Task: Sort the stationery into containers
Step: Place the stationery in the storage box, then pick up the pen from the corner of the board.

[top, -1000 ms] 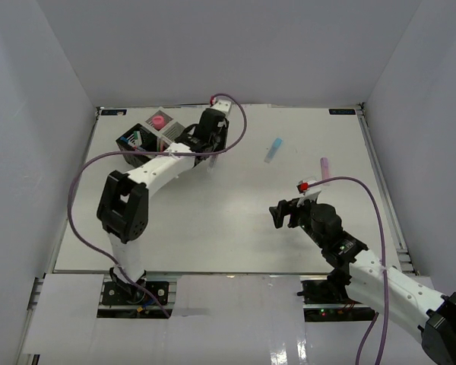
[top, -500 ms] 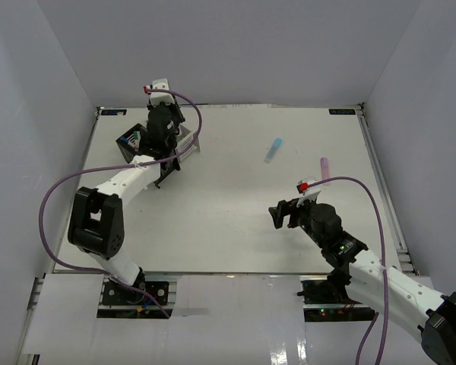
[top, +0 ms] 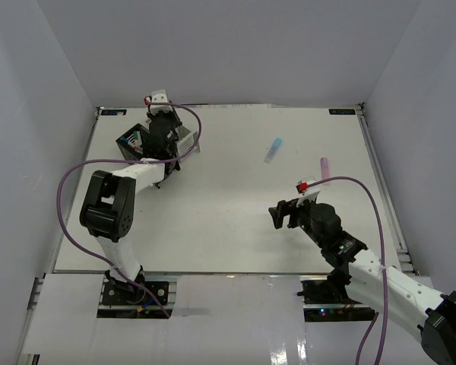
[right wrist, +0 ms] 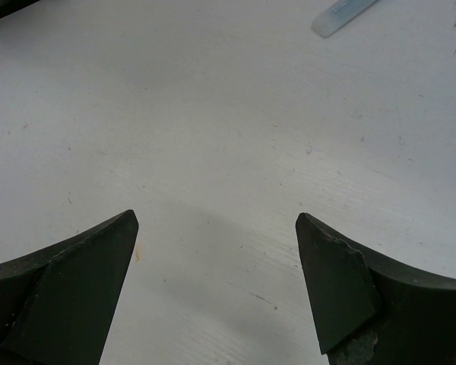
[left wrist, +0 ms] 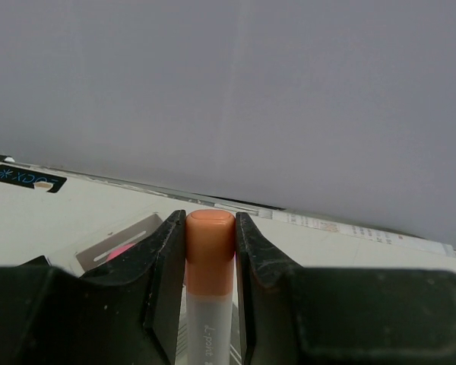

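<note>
Clamped in left gripper (left wrist: 210, 225), upper left: one orange-capped marker (left wrist: 210, 308). Spread wide, lower right: right gripper (right wrist: 216, 228). Beyond it, one light-blue block (top: 273, 150), one lilac block (top: 324, 164).

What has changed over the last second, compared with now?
The left tool, shut on an orange-capped pen, swung left from just right of the boxes to above them. The right tool, open, has not moved. The blue block and lilac block lie where they were.
</note>
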`<state>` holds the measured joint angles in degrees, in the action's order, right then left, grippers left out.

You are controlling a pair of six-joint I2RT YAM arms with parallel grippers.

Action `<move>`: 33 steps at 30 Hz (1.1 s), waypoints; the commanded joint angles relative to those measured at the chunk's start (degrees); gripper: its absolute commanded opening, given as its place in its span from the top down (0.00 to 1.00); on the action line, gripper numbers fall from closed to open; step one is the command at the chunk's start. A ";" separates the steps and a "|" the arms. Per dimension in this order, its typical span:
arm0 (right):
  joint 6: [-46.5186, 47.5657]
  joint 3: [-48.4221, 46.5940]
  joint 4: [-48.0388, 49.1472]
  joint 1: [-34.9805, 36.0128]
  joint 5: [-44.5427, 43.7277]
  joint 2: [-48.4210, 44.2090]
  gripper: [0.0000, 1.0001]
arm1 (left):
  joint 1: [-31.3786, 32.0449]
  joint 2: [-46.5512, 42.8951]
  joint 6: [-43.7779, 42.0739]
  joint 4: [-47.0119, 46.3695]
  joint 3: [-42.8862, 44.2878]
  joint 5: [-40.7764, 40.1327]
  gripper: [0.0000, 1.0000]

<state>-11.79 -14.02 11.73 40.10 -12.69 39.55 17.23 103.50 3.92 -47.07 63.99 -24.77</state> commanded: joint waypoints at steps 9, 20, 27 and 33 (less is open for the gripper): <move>-0.34 -0.30 1.11 -0.20 -3.04 0.44 0.09 | -1.59 2.41 3.46 -1.89 -1.41 2.36 0.54; -7.45 -10.14 -9.17 -8.95 -19.74 10.01 0.09 | -1.59 -4.88 6.01 4.51 -4.57 3.68 0.38; -12.03 -20.42 -15.24 -26.55 -13.00 21.43 0.09 | -1.59 -14.11 8.64 22.96 0.51 11.14 0.10; -7.30 -31.40 -16.65 -33.85 -8.32 39.07 0.09 | -1.59 -18.07 9.70 45.20 8.60 18.44 0.02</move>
<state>-21.37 -40.97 -3.40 8.25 -24.05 73.03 15.75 89.23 12.67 -16.14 69.19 -12.34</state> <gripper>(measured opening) 0.911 0.979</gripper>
